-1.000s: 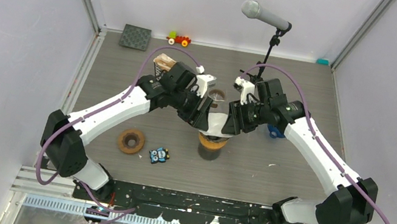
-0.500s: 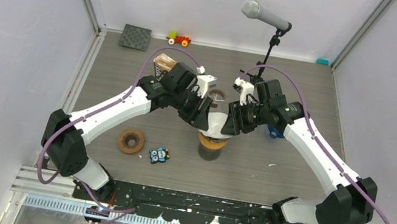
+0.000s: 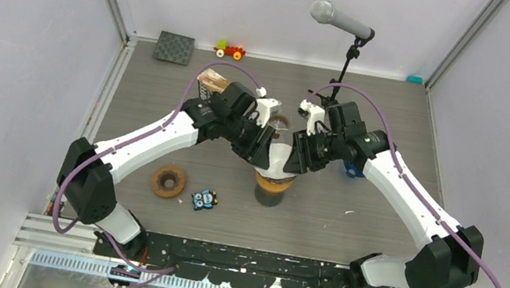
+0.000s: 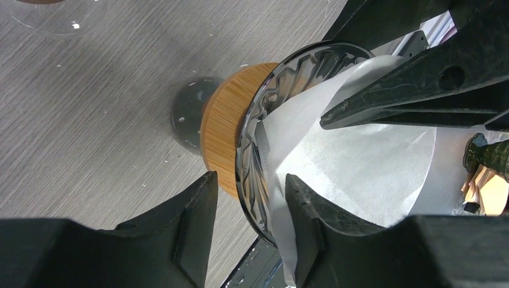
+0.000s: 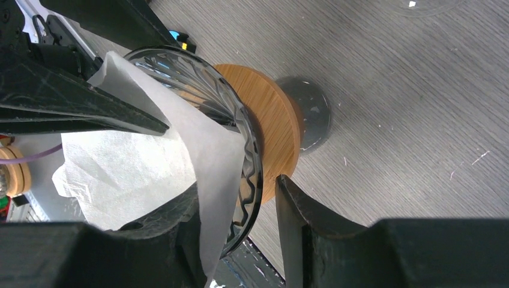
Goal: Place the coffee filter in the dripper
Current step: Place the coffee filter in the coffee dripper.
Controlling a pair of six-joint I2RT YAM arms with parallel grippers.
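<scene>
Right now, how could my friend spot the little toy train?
Look along the far edge of the grey table, away from the robot's arms. Just right of the black square mat sits the toy train, the only red, yellow and green thing there.

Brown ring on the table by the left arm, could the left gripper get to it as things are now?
Probably yes, after backing off: the brown ring lies uncovered on the table beside that arm, but the left gripper straddles the dripper rim and coffee filter.
</scene>
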